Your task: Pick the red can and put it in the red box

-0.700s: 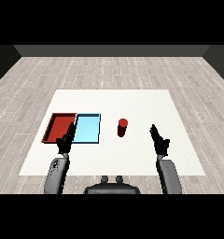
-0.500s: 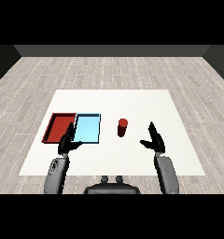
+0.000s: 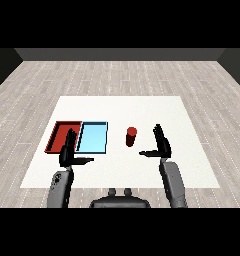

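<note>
Taking the red can (image 3: 131, 136) as the landmark: it stands upright on the white surface (image 3: 122, 107), free of both robot hands, with no label or writing that can be read on it. Left of the can lies the light blue tray (image 3: 93, 137), and just beyond that, touching it side by side, the red tray (image 3: 58, 134). Nothing lies in the visible part of either tray; the near right corner of the red tray is partly hidden by the left robot hand.

The right robot hand (image 3: 162, 143) hovers near the can, on its right and slightly nearer the robot, apart from it. Its fingers are straight and spread, the thumb stretched out toward the can, holding nothing. The left robot hand (image 3: 68, 151) is well left of the can, at the near edge of the two trays, fingers straight and pointing up, thumb out to the right, likewise holding nothing.
</note>
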Motion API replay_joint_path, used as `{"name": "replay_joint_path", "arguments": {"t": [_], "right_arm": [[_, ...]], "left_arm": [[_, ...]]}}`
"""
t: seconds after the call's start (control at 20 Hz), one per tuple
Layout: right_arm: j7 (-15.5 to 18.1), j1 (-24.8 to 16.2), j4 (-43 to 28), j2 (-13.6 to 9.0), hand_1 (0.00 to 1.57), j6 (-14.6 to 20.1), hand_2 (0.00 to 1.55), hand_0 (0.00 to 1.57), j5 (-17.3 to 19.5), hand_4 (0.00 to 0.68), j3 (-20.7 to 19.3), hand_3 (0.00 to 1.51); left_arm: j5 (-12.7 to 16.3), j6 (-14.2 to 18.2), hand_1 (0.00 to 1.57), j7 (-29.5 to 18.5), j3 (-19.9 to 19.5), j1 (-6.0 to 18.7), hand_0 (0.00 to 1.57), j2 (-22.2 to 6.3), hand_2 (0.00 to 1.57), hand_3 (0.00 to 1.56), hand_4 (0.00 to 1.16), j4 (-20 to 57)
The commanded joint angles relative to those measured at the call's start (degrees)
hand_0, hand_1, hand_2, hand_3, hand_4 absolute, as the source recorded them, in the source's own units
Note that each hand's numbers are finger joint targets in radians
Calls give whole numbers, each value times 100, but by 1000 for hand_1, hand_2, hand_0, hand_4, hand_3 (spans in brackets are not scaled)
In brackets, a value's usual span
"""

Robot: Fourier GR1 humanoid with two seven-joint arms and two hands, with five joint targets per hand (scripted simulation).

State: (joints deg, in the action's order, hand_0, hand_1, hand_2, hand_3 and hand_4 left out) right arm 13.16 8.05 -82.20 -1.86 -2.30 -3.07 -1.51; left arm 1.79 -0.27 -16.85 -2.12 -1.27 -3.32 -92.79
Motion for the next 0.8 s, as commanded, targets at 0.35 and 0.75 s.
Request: {"name": "replay_joint_path", "arguments": {"t": [0.35,0.75], "right_arm": [[327,318,331,-123,0,-168,0,0,-244,0,-277,0],[378,508,625,80,0,80,0,0,-127,0,-89,0]], "left_arm": [[11,-40,0,-611,-163,151,0,38,0,0,0,288],[4,-20,0,-297,-140,295,0,32,0,0,0,189]]}}
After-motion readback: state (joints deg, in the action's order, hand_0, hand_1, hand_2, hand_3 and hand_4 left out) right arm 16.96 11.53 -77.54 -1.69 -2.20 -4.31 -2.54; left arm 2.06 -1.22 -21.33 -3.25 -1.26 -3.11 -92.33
